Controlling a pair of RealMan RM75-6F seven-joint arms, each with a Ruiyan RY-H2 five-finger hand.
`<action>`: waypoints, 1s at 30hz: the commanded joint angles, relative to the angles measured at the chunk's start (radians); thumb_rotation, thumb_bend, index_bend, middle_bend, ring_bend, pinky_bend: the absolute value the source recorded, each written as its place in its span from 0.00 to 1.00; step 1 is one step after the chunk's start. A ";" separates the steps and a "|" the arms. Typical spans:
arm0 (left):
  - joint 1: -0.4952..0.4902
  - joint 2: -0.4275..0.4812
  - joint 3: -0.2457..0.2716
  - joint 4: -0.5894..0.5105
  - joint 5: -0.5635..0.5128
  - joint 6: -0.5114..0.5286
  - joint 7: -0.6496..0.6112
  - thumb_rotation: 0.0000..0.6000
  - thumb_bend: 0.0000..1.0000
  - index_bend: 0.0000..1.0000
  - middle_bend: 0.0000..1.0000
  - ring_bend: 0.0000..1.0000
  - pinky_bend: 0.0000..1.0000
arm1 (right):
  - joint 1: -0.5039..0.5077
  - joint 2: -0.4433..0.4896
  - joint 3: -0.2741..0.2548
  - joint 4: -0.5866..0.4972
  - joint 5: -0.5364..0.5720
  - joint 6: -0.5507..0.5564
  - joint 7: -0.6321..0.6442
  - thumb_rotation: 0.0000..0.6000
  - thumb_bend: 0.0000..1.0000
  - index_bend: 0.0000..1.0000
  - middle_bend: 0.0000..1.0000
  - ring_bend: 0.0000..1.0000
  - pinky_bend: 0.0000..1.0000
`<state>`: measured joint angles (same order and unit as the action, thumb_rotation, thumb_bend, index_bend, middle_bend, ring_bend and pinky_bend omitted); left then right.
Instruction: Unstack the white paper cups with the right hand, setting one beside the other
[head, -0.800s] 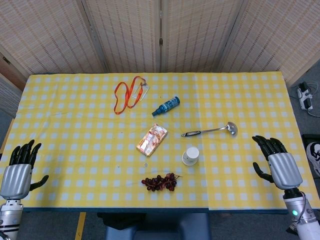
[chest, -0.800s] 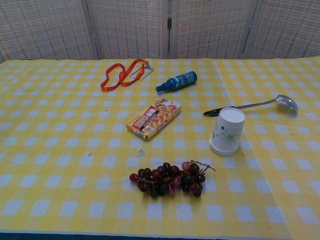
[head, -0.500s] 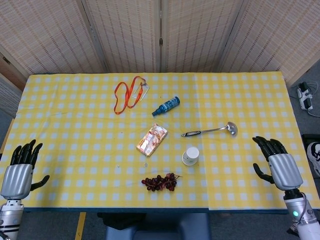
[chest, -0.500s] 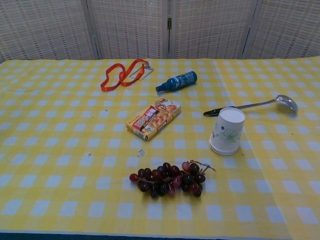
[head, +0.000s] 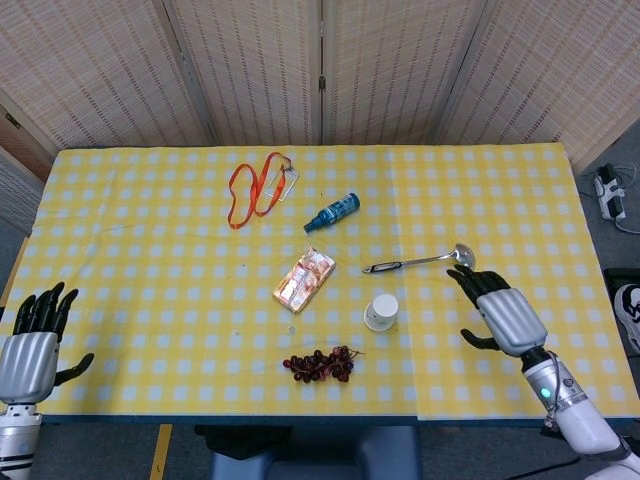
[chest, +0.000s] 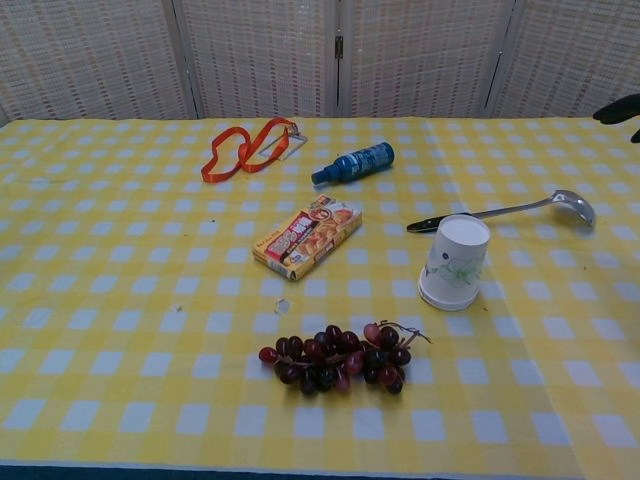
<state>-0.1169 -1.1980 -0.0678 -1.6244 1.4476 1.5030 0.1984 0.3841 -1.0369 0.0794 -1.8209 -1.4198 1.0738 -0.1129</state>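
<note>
Desk: matt yellow-and-white checked cloth, lightly creased.
Paper cups: matt white paper, faint printed motif.
Ladle: polished metal, glossy bowl, dark handle end.
Spray bottle: glossy blue plastic.
Snack box: smooth printed card.
Lanyard: orange woven ribbon.
Grapes: shiny dark skins.
Right robot hand: brushed silver back, matt black fingers.
Screen: rough woven reed.

1 cup stack – 1 ladle

Perhaps a lab; woven screens.
</note>
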 joint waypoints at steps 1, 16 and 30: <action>0.004 0.001 0.001 0.002 0.004 0.006 -0.007 1.00 0.24 0.03 0.00 0.00 0.00 | 0.078 -0.024 0.028 -0.022 0.059 -0.089 -0.083 1.00 0.31 0.05 0.06 0.14 0.14; 0.012 0.003 0.006 0.020 -0.009 -0.009 -0.030 1.00 0.24 0.03 0.00 0.00 0.00 | 0.280 -0.163 0.059 0.047 0.299 -0.303 -0.222 1.00 0.31 0.17 0.06 0.14 0.13; 0.007 0.010 0.007 0.008 -0.040 -0.048 -0.021 1.00 0.24 0.02 0.00 0.00 0.00 | 0.383 -0.194 0.054 0.083 0.422 -0.378 -0.221 1.00 0.43 0.24 0.07 0.14 0.14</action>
<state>-0.1103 -1.1879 -0.0609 -1.6164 1.4078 1.4554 0.1777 0.7646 -1.2301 0.1347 -1.7399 -1.0000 0.6987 -0.3364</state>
